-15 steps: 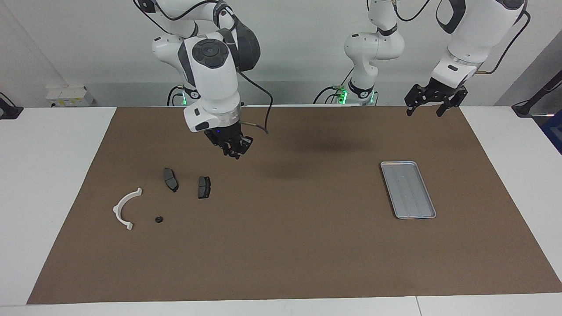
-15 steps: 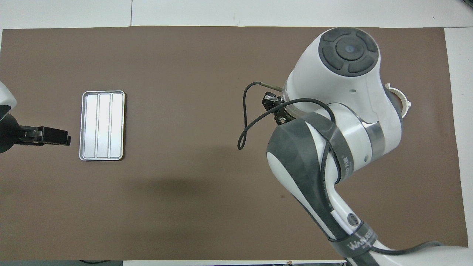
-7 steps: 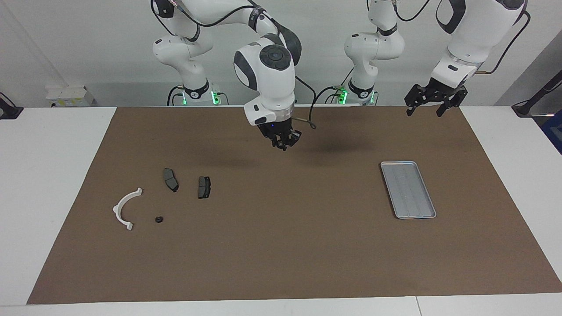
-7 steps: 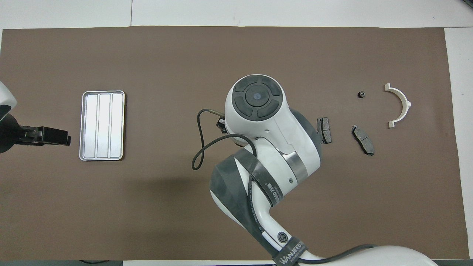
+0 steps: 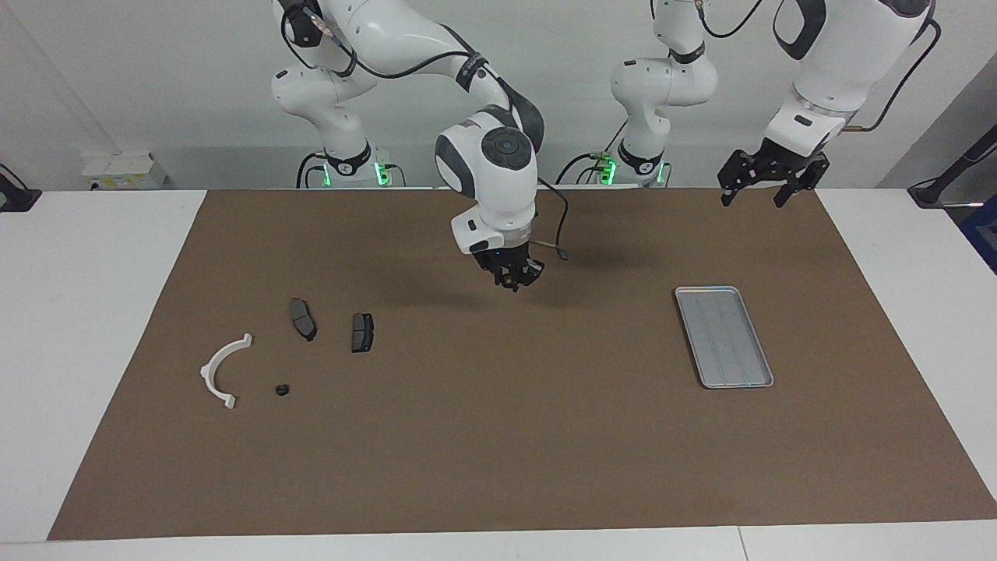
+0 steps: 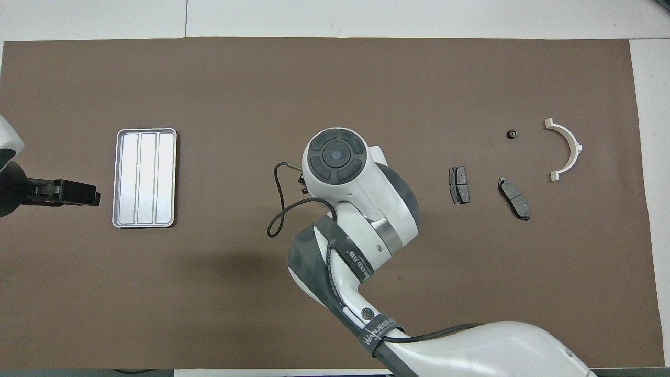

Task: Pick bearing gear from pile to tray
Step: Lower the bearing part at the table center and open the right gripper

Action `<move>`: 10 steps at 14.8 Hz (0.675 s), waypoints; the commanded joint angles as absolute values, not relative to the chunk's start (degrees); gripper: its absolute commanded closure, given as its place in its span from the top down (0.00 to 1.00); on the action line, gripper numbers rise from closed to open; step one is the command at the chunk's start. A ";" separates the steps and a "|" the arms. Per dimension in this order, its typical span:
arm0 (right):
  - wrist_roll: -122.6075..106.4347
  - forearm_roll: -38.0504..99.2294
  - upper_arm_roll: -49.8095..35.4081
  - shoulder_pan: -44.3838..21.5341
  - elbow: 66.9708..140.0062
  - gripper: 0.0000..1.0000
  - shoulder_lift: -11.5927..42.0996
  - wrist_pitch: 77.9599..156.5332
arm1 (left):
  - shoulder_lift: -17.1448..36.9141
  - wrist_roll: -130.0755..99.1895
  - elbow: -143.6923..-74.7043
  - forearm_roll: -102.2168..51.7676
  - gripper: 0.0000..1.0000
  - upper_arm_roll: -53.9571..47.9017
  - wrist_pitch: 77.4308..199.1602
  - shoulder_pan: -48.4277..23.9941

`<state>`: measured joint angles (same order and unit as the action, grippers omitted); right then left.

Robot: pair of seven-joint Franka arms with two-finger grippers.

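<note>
Silver-grey ridged metal tray (image 5: 724, 336) with rounded corners lies on brown mat (image 5: 498, 436).

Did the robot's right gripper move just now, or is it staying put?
Yes. The right gripper has travelled away from the brake pads toward the tray, now over the bare mat between them.

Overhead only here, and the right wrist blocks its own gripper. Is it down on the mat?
Observer: No. The right gripper hangs in the air over bare mat, between the pile and the tray.
Operator: Left gripper looks level with the tray from here. Is it?
Observer: It isn't. The left gripper hangs high above the mat, jaws open, holding nothing.
</note>
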<state>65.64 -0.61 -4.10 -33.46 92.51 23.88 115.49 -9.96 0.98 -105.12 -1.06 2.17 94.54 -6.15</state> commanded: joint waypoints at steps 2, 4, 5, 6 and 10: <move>70.84 -4.22 -4.22 -35.59 92.99 0.00 28.20 121.02 | -10.11 1.58 -104.94 -1.85 1.00 2.20 94.13 -5.98; 70.84 -4.22 -4.22 -35.60 92.99 0.00 28.74 121.55 | -10.11 1.49 -104.94 -1.85 1.00 2.20 94.13 -5.98; 70.84 -4.31 -4.22 -35.68 93.08 0.00 29.18 122.25 | -10.11 1.49 -104.94 -1.85 1.00 2.20 94.22 -5.98; 70.93 -4.31 -4.13 -35.77 93.16 0.00 29.88 122.95 | -10.11 1.49 -104.94 -1.85 1.00 2.20 94.13 -5.98; 71.28 -5.01 -4.13 -35.86 93.16 0.00 31.20 126.29 | -10.11 1.49 -104.94 -1.85 1.00 2.20 94.13 -5.98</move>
